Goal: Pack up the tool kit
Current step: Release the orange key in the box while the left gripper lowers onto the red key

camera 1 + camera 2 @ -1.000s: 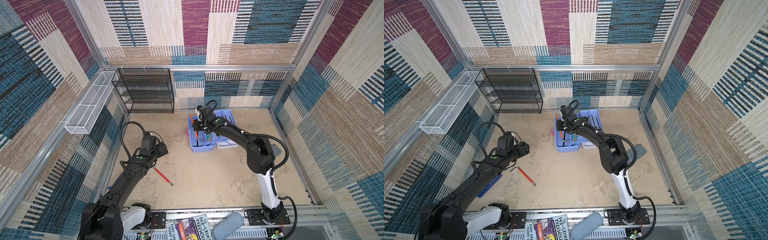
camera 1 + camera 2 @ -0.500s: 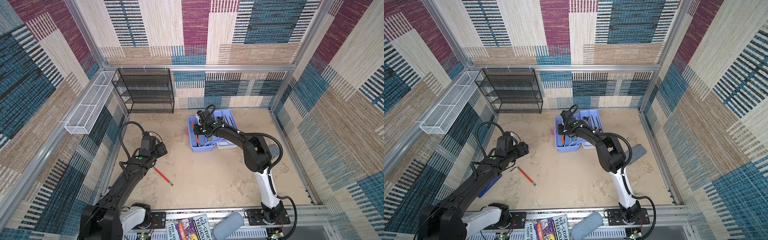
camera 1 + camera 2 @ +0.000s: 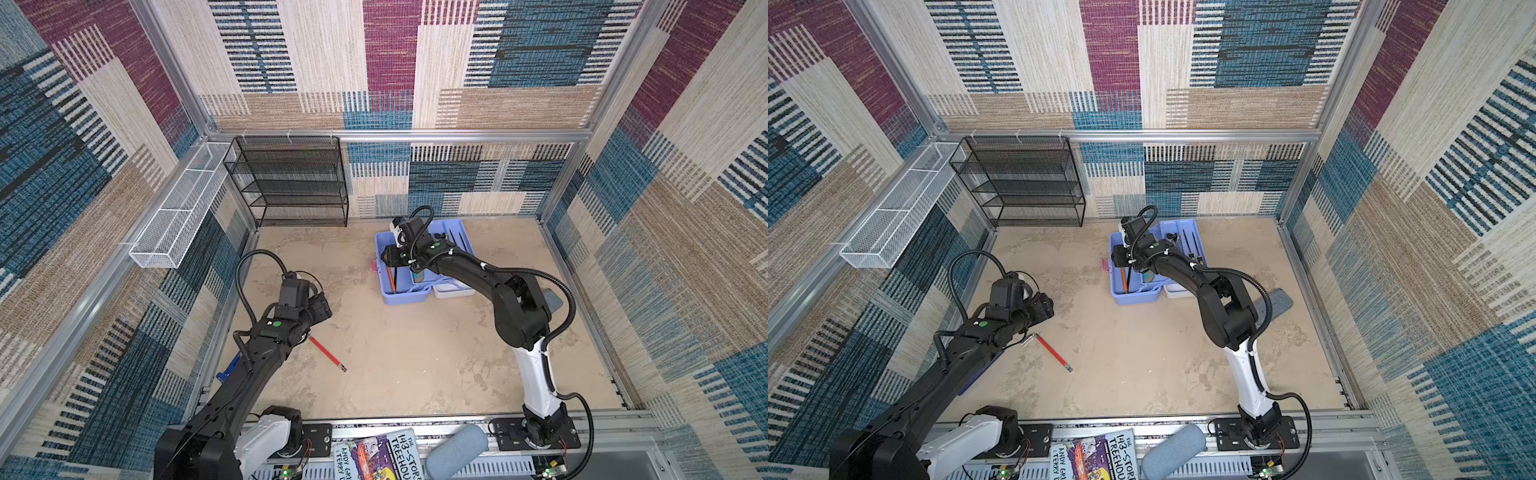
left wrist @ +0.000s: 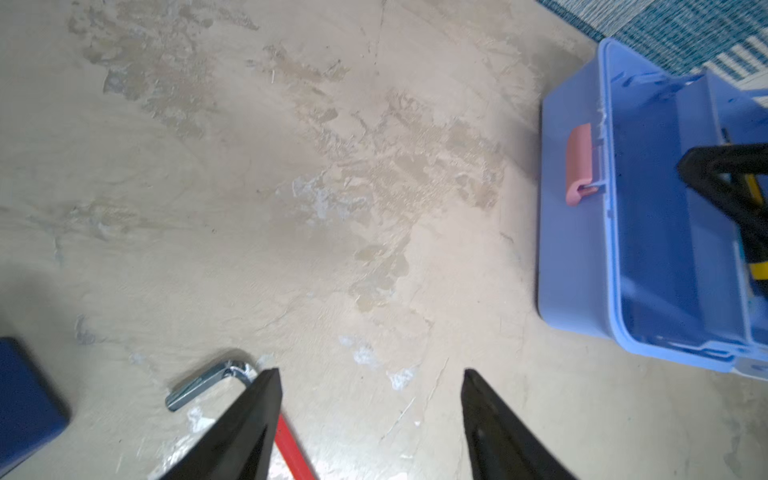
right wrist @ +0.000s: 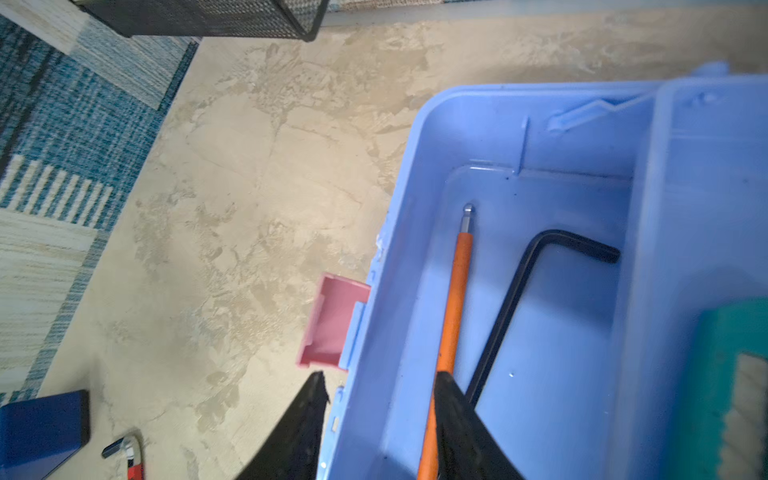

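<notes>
The tool kit point(image 3: 405, 296) point(image 3: 1133, 297) stands open at the back centre: lavender-blue base, pink latch point(image 5: 332, 320) point(image 4: 579, 164), raised tray point(image 3: 1187, 245) with slim black tools, white lid point(image 3: 455, 289) beside it. An orange tool point(image 5: 455, 291) and a black hex key point(image 5: 523, 270) lie in the base. My right gripper point(image 5: 380, 378) point(image 3: 388, 255) is open, straddling the base's latch-side wall, with its inner finger against the orange tool. A red-handled hex key point(image 3: 326, 353) point(image 4: 293, 453) lies on the floor. My left gripper point(image 4: 370, 374) point(image 3: 322, 309) hangs open over its chrome end, holding nothing.
A dark blue case lies by the left arm. A flat grey pouch point(image 3: 552, 299) lies right of the kit. A black mesh shelf point(image 3: 291, 183) and a white wire basket point(image 3: 178, 216) line the back left. A book point(image 3: 376, 455) sits on the front rail.
My right gripper's jaws have opened and it has shifted slightly toward the base's latch side; the orange tool now lies in the base. The left arm has barely moved.
</notes>
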You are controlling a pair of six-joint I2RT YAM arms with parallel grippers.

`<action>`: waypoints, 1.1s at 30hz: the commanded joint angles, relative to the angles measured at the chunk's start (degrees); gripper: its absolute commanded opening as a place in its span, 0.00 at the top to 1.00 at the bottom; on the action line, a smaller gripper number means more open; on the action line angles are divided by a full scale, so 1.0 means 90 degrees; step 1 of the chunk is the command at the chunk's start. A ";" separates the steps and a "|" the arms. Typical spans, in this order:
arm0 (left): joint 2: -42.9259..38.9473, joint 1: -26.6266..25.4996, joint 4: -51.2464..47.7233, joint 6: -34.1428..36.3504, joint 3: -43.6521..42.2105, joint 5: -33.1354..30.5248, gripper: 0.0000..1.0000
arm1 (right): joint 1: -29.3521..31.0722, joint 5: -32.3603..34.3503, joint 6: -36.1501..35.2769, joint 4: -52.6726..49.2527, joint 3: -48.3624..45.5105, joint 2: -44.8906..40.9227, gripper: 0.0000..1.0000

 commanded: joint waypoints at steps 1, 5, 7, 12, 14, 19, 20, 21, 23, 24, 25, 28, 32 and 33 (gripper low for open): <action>-0.0222 0.0007 -0.0482 -0.0329 -0.0167 -0.0079 0.30 | 0.0019 -0.0359 -0.0247 0.0520 -0.0271 -0.0233 0.53; -0.0501 -0.0012 -0.0964 -0.0707 -0.0396 0.0009 0.33 | 0.0024 -0.0507 -0.0385 0.0865 -0.0611 -0.0501 0.52; -0.0641 -0.0029 -0.1154 -0.0873 -0.0542 0.0051 0.35 | 0.0021 -0.0599 -0.0428 0.0980 -0.0686 -0.0578 0.51; -0.0895 -0.0105 -0.1593 -0.1305 -0.0828 0.0165 0.39 | 0.0019 -0.0699 -0.0541 0.1023 -0.0641 -0.0583 0.49; -0.0947 -0.0181 -0.1619 -0.1514 -0.0951 0.0241 0.41 | 0.0019 -0.0724 -0.0558 0.1042 -0.0652 -0.0578 0.49; -0.0799 -0.0448 -0.1673 -0.1922 -0.1157 0.0136 0.46 | 0.0024 -0.0778 -0.0576 0.1189 -0.0740 -0.0697 0.48; -0.0726 -0.0479 -0.1671 -0.1986 -0.1169 0.0095 0.47 | 0.0020 -0.0800 -0.0583 0.1199 -0.0740 -0.0709 0.48; -0.0659 -0.0508 -0.1668 -0.2024 -0.1179 0.0066 0.50 | 0.0019 -0.0813 -0.0606 0.1204 -0.0732 -0.0732 0.48; -0.0546 -0.0554 -0.1668 -0.2066 -0.1169 0.0047 0.57 | 0.0016 -0.0813 -0.0651 0.1213 -0.0737 -0.0768 0.48; -0.0483 -0.0576 -0.1667 -0.2066 -0.1156 0.0023 0.58 | 0.0010 -0.0786 -0.0677 0.1217 -0.0742 -0.0792 0.47; -0.0441 -0.0588 -0.1663 -0.2066 -0.1150 -0.0013 0.59 | 0.0014 -0.0773 -0.0701 0.1205 -0.0744 -0.0806 0.47; -0.0294 -0.0606 -0.1565 -0.2069 -0.1166 -0.0124 0.59 | 0.0010 -0.0746 -0.0752 0.1199 -0.0740 -0.0820 0.46; -0.0013 -0.0616 -0.1387 -0.2039 -0.1133 -0.0118 0.59 | 0.0015 -0.0742 -0.0786 0.1178 -0.0801 -0.0834 0.46; 0.0047 -0.0617 -0.1344 -0.2022 -0.1114 -0.0121 0.59 | 0.0010 -0.0735 -0.0796 0.1186 -0.0831 -0.0839 0.46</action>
